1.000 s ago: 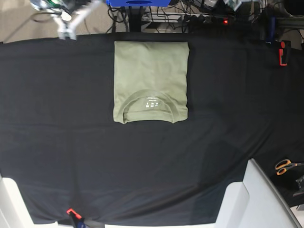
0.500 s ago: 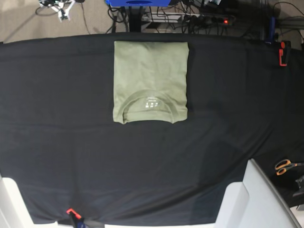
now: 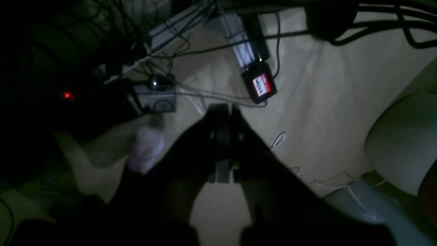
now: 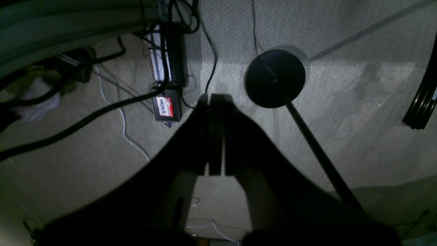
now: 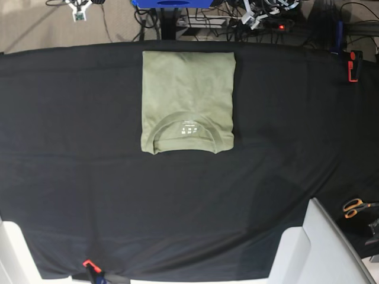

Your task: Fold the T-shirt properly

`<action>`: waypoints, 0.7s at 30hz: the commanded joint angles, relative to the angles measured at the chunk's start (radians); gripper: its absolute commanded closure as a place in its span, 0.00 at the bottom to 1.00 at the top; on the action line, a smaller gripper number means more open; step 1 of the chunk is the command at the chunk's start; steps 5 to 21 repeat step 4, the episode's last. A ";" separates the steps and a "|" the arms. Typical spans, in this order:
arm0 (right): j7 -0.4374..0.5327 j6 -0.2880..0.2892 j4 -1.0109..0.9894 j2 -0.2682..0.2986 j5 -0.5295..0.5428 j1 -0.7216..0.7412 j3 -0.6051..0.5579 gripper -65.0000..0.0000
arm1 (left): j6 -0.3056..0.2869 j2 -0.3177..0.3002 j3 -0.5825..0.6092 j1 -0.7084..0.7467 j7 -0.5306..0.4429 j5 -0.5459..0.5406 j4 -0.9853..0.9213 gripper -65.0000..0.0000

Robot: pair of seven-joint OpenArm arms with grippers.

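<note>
The T-shirt [image 5: 188,100] lies folded into a neat pale green rectangle on the black table cloth [image 5: 89,177], near the far edge at the middle, with its collar and white label facing the near side. Neither gripper is close to it. My right gripper [image 5: 78,13] hangs beyond the table's far edge at the top left; in the right wrist view it [image 4: 213,99] is shut and empty above the carpet. My left gripper [image 3: 223,109] is shut and empty too, over floor cables; its arm shows small at the top right [image 5: 257,16].
A red clamp [image 5: 353,66] grips the cloth at the far right and orange-handled scissors [image 5: 355,207] lie at the right edge. White frame parts [image 5: 320,248] stand at the near corners. Cables, a red-labelled box [image 4: 166,107] and a round stand base [image 4: 275,78] lie on the floor.
My right gripper has pulled back from the table's far left edge, down and away toward the frame's top. Part of the left arm has come into sight at the top right. The T-shirt has not moved.
</note>
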 commanded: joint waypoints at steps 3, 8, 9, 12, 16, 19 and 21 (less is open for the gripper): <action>0.010 0.000 0.006 0.004 -0.001 0.005 0.003 1.00 | -0.004 -0.009 0.003 -0.009 -0.048 0.007 0.006 1.00; 0.010 0.000 0.006 0.004 -0.001 0.013 0.003 1.00 | -0.004 -0.009 0.003 -0.011 -0.058 0.007 0.006 1.00; 0.010 0.000 0.006 0.004 -0.001 0.013 0.003 1.00 | -0.004 -0.009 0.003 -0.011 -0.058 0.007 0.006 1.00; 0.010 0.000 0.006 0.004 -0.001 0.013 0.003 1.00 | -0.004 -0.009 0.003 -0.011 -0.058 0.007 0.006 1.00; 0.010 0.000 0.006 0.004 -0.001 0.013 0.003 1.00 | -0.004 -0.009 0.003 -0.011 -0.058 0.007 0.006 1.00; 0.010 0.000 0.006 0.004 -0.001 0.013 0.003 1.00 | -0.004 -0.009 0.003 -0.011 -0.058 0.007 0.006 1.00; 0.010 0.000 0.006 0.004 -0.001 0.013 0.003 1.00 | -0.004 -0.009 0.003 -0.011 -0.058 0.007 0.006 1.00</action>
